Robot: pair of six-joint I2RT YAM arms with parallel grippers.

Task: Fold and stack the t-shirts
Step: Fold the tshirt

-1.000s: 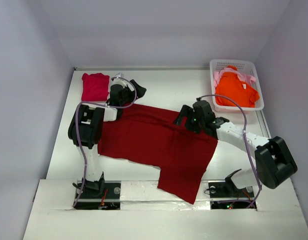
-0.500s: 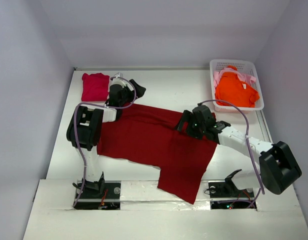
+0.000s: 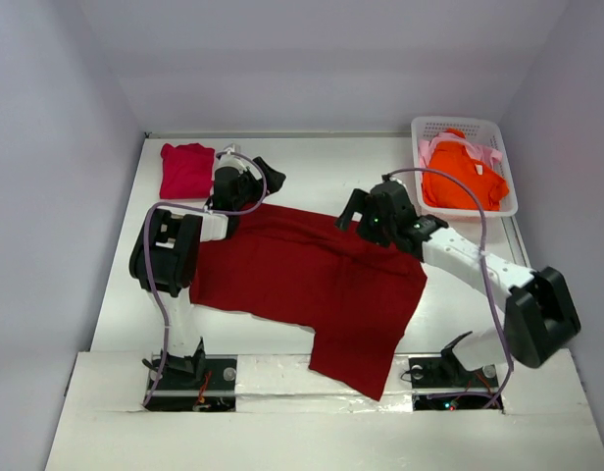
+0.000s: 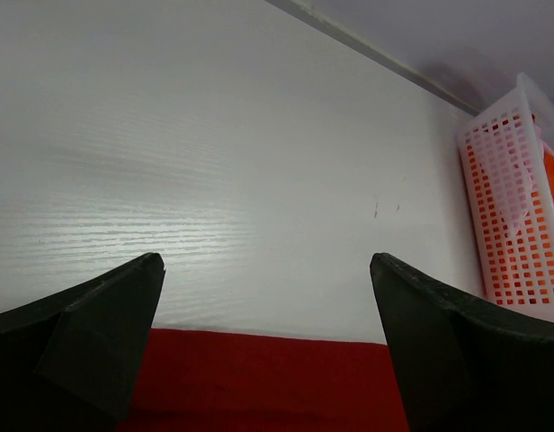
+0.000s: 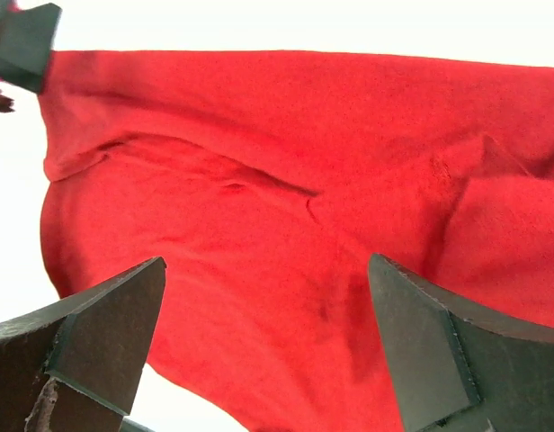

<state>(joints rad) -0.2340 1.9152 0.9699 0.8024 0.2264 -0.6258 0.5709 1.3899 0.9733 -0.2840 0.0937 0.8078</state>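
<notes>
The red shirt (image 3: pixel 302 275) lay spread mid-frame, its long axis running from upper left to lower right. The left gripper (image 3: pixel 268 175) hung at its upper-left edge and the right gripper (image 3: pixel 348 212) over its upper-right edge. Both were released and empty, each about equally near the top hem.

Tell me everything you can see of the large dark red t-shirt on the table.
The dark red t-shirt is soft cloth, lying spread flat over the middle of the white table, with some wrinkles. One near corner reaches over the table's front edge. The open left gripper is at its far left edge and the open right gripper is above its far right part; touching cannot be told.
</notes>
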